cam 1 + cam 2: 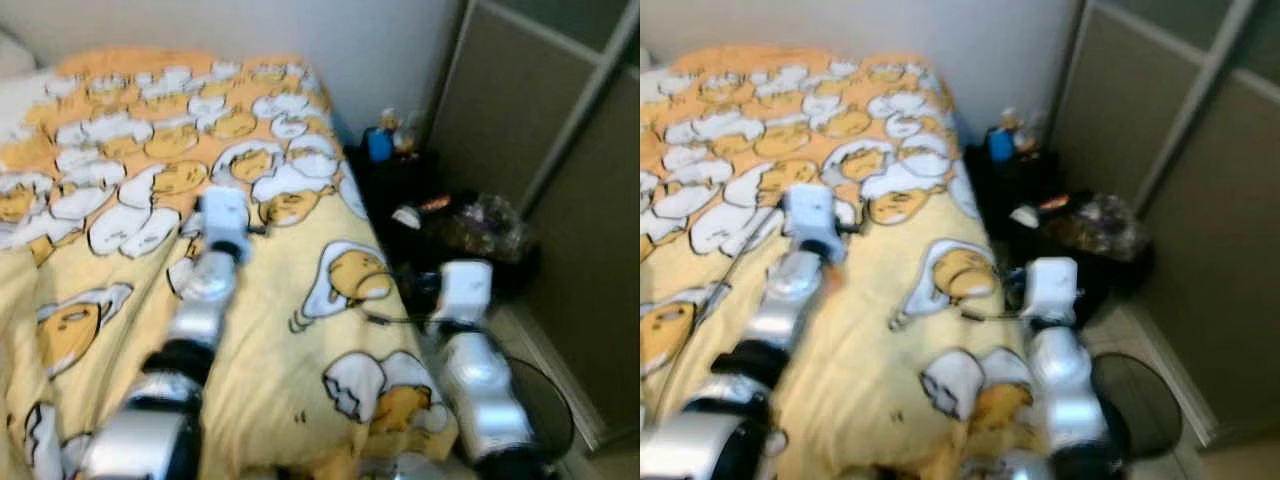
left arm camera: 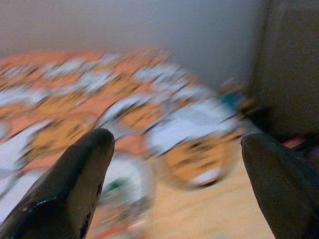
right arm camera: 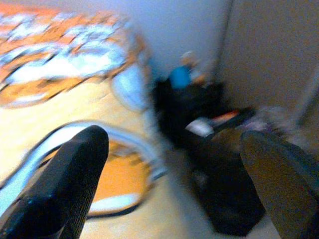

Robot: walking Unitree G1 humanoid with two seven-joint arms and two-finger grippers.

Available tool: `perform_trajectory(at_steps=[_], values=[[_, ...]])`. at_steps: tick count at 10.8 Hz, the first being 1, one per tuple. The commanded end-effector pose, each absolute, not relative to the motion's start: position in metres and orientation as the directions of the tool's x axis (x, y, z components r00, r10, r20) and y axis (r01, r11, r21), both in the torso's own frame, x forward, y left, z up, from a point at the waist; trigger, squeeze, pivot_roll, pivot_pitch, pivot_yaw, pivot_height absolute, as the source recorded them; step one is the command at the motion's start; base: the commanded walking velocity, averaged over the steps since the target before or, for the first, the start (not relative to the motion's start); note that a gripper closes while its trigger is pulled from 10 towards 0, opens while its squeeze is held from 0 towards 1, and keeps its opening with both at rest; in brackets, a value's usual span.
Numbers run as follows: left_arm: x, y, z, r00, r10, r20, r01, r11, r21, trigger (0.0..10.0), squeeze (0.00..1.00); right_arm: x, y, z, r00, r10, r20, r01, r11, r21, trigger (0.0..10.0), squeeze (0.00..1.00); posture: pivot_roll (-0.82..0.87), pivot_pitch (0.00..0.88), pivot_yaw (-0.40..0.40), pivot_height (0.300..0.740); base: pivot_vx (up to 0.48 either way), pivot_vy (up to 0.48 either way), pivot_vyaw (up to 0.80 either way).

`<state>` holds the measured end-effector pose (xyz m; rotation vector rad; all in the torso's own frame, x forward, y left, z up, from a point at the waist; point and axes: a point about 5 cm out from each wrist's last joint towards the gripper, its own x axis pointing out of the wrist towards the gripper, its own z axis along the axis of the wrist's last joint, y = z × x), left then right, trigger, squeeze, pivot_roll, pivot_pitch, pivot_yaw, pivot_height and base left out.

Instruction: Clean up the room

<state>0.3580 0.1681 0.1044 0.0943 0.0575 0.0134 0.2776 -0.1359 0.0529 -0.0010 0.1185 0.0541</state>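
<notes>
One bed point(image 1: 300, 400) is in sight, under one yellow and orange blanket point(image 1: 150, 150) printed with many egg-yolk cartoon figures, too many and too blurred to count. Two silver arms reach over it: one point(image 1: 205, 290) at about seven o'clock, one point(image 1: 470, 370) at about five. At two o'clock stands one dark side table point(image 1: 400, 180) carrying one blue bottle point(image 1: 378, 145). One thin cable point(image 1: 385, 318) hangs at the right arm's gripper.

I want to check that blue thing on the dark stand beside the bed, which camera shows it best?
The left eye view: the blue thing sits on the dark stand, least blurred there. The right eye view shows it similarly; the right wrist view shows a blurrier blue blob; the left wrist view, a faint smear.
</notes>
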Motion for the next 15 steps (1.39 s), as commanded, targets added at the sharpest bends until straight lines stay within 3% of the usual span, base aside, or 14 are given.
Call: perform_trajectory(at_steps=[1,3,6,10,12,13,15], values=[[0.365,0.167,0.110,0.997,0.041,-0.068,-0.036,0.996,0.077,10.0,0.00,0.275,-0.147,0.057,0.994,0.025,-0.103,-0.027,0.999,-0.020,10.0,0.00,-0.04,0.000,0.020,0.736,0.000,0.000,0.00],[0.368,0.167,0.116,0.999,0.028,-0.035,-0.025,0.996,0.091,10.0,0.00,0.272,-0.151,0.057,0.994,0.025,-0.108,-0.029,0.999,-0.035,10.0,0.00,-0.04,0.000,0.014,0.736,0.000,0.000,0.00],[0.361,0.163,0.108,1.000,-0.010,-0.026,0.011,0.999,0.043,10.0,0.00,0.279,-0.149,0.062,0.994,0.043,-0.096,-0.046,0.998,-0.038,10.0,0.00,-0.01,0.000,-0.010,0.736,0.000,0.479,0.00],[0.368,0.156,0.103,0.994,0.037,-0.106,-0.020,0.987,0.158,10.0,0.00,0.279,-0.143,0.060,0.992,0.052,-0.113,-0.056,0.998,-0.032,10.0,0.00,-0.02,0.000,0.000,0.736,0.000,0.000,-0.50],[0.377,0.154,0.111,0.987,0.102,-0.127,-0.084,0.987,0.141,10.0,0.00,0.275,-0.145,0.059,0.994,0.038,-0.106,-0.040,0.999,-0.018,10.0,0.00,-0.03,0.000,0.008,0.736,0.000,0.000,0.00],[0.390,0.143,0.131,0.984,0.133,-0.120,-0.123,0.989,0.086,10.0,0.00,0.259,-0.146,0.060,0.994,0.038,-0.103,-0.040,0.999,-0.018,10.0,0.00,-0.07,0.000,0.001,0.736,0.000,0.000,0.00],[0.394,0.148,0.139,0.962,0.241,-0.129,-0.232,0.969,0.078,10.0,0.00,0.224,-0.141,0.063,0.989,0.100,-0.107,-0.107,0.993,-0.055,10.0,0.00,-0.15,0.079,0.000,0.736,0.000,0.000,0.00]])
